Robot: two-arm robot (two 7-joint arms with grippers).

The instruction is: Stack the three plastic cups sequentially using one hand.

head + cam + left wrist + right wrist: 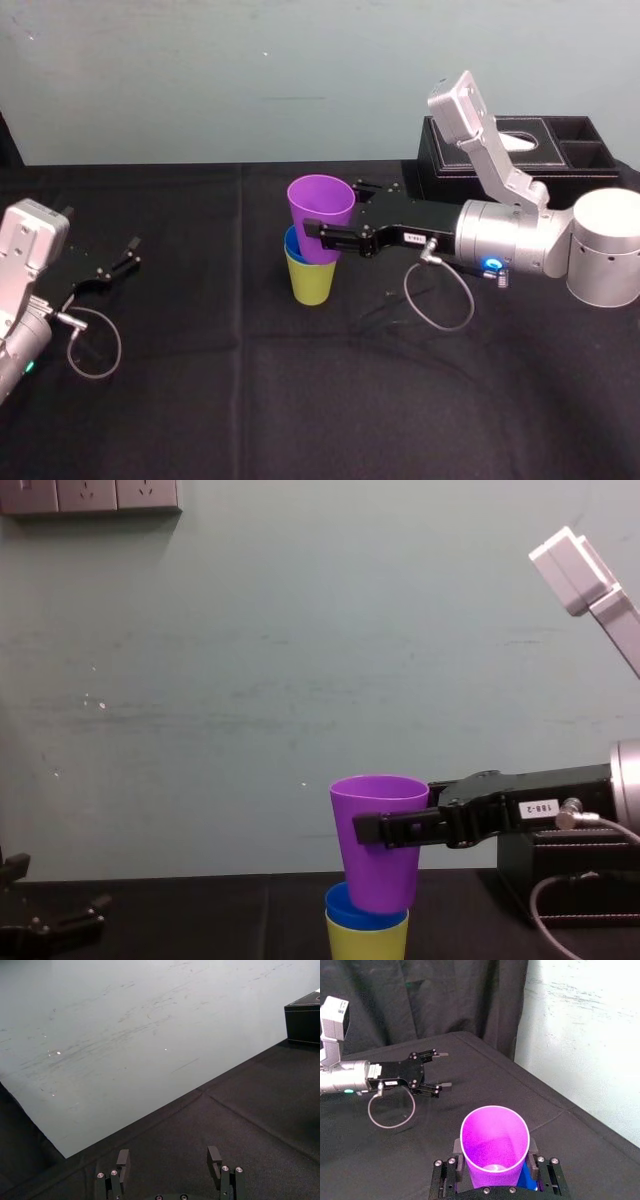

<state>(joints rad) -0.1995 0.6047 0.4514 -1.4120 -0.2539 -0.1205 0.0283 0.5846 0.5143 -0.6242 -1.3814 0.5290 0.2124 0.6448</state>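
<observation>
My right gripper (pixel 330 216) is shut on the purple cup (pixel 320 205), one finger on each side of it. The purple cup (pixel 378 840) stands upright with its base just over the rim of the blue cup (pixel 350 908). That blue cup is nested in the yellow-green cup (pixel 366 943), which stands on the black cloth mid-table (pixel 312 280). From the right wrist I look down into the purple cup (pixel 494 1145), with a bit of the blue cup (pixel 528 1180) beside it. My left gripper (pixel 125 258) rests open at the far left, with nothing between its fingers (pixel 123 1158).
A black tissue box (pixel 520 150) stands at the back right, behind my right arm. A pale wall runs along the table's far edge. Black cloth (pixel 300 400) covers the table, bare in front of the cups and between the two arms.
</observation>
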